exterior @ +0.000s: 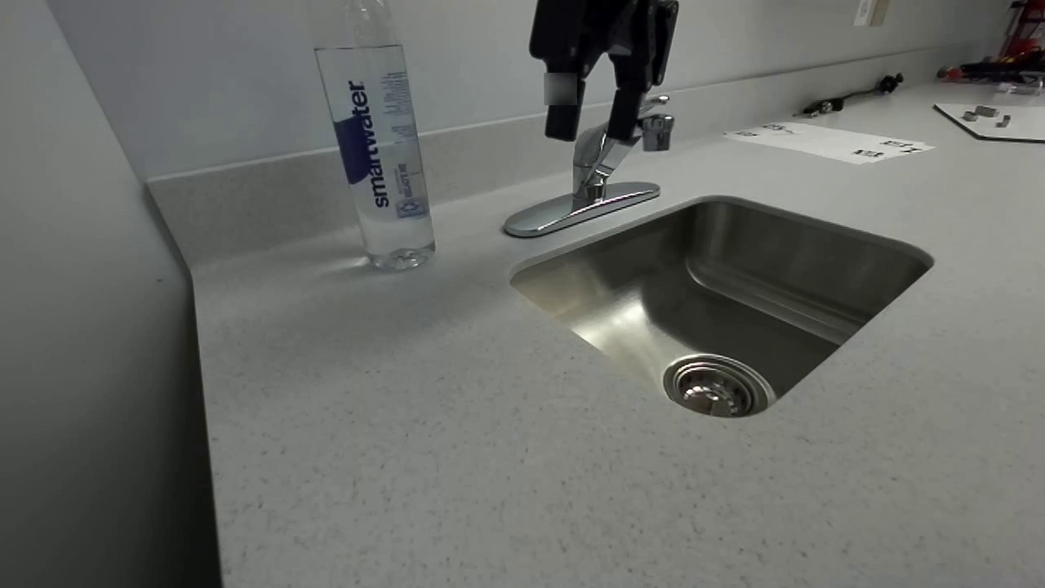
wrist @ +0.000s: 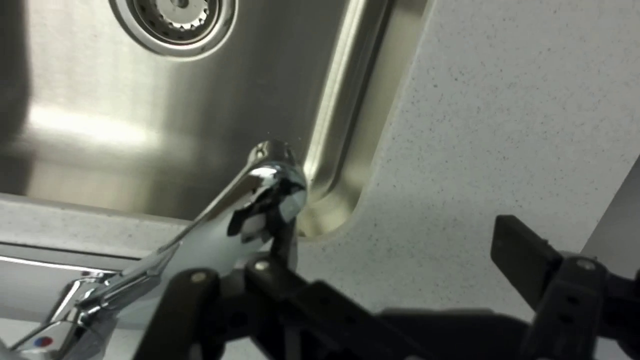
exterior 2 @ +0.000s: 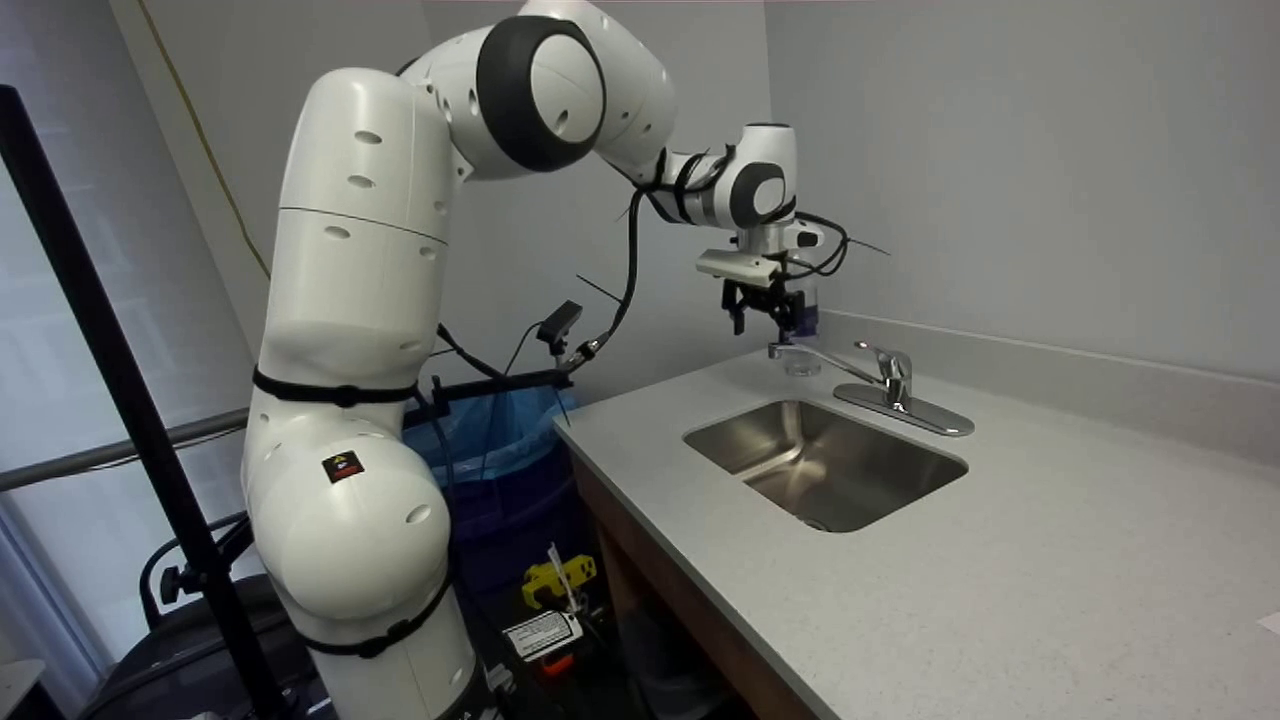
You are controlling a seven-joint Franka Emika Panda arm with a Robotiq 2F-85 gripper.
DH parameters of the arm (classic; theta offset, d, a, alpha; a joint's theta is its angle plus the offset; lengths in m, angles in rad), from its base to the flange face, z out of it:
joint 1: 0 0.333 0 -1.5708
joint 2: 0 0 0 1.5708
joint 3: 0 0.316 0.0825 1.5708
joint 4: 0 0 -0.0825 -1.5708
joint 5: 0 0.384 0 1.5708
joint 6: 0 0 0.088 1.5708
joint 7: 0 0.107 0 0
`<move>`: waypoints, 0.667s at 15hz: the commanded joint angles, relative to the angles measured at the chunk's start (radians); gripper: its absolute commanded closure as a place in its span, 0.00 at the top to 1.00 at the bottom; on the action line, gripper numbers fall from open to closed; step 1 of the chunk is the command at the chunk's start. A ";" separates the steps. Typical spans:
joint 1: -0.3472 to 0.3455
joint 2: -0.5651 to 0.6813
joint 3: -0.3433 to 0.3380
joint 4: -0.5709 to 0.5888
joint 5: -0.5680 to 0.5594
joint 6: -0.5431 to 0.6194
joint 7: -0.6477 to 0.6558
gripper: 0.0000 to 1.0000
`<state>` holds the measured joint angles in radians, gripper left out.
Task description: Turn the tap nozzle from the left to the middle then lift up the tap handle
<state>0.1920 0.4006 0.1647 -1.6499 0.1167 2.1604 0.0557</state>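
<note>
The chrome tap stands behind the sink. Its spout swings to one side, with the nozzle end (exterior: 657, 133) over the sink's corner in the wrist view (wrist: 277, 172); the spout also shows in an exterior view (exterior 2: 835, 362). The tap handle (exterior 2: 878, 350) is a lever on top of the tap body; part of it with a red-blue dot shows in the wrist view (wrist: 47, 337). My gripper (exterior: 593, 129) is open and empty, pointing down beside the spout's end (exterior 2: 762, 325). In the wrist view its fingers (wrist: 405, 257) are wide apart, one overlapping the spout; I cannot tell if they touch.
A steel sink (exterior: 735, 286) is set in the grey counter (exterior 2: 900, 590). A clear water bottle (exterior: 380, 155) stands near the tap, partly behind the gripper in an exterior view (exterior 2: 802, 362). A wall rises behind. A printed sheet (exterior: 833, 143) lies farther along.
</note>
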 commanded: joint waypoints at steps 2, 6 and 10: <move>-0.004 -0.084 -0.043 -0.114 -0.067 -0.031 0.036 1.00; -0.007 -0.101 -0.073 -0.153 -0.133 -0.028 0.084 1.00; -0.007 -0.100 -0.099 -0.167 -0.190 -0.030 0.140 1.00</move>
<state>0.1916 0.3228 0.0896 -1.7787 -0.0201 2.1505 0.1559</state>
